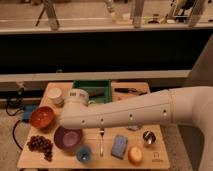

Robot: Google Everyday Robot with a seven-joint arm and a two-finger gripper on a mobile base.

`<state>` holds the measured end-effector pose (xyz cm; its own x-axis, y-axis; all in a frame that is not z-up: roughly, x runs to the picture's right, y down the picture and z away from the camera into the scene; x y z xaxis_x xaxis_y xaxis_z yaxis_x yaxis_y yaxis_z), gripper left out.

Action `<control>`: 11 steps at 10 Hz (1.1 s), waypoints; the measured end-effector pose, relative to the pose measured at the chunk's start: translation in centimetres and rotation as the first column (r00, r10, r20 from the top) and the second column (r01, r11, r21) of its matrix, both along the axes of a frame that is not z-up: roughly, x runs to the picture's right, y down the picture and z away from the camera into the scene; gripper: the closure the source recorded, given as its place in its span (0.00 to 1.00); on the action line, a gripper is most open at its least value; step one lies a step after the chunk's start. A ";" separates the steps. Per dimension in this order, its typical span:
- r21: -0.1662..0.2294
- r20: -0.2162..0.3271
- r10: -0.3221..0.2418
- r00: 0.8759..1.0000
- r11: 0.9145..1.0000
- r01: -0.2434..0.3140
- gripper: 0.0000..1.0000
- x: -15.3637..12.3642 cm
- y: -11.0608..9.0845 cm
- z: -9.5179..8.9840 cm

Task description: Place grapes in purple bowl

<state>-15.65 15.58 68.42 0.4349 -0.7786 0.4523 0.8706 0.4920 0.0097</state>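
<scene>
**Item: grapes (41, 145), loose bunch, front-left corner of the surface (65, 163), just left of the purple bowl (67, 139) and not yet in it.**

Handling: the step in hand is judged to be a move above the bowls, not the reach for the bunch. It is best taken from above at its middle, with a gentle close since the fruit yields. It should then be lifted clear of the rim for the short carry right into the bowl.

Pose: the white arm (130, 116) spans the surface from the right edge. Its end lies over the gap between the orange-red bowl (41, 116) and the purple bowl. The hand sits hidden beneath that end, slightly open, and any hold cannot be told.
</scene>
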 end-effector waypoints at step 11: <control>0.120 0.456 -0.712 0.534 0.644 0.755 0.20 -16.9 2.9 3.2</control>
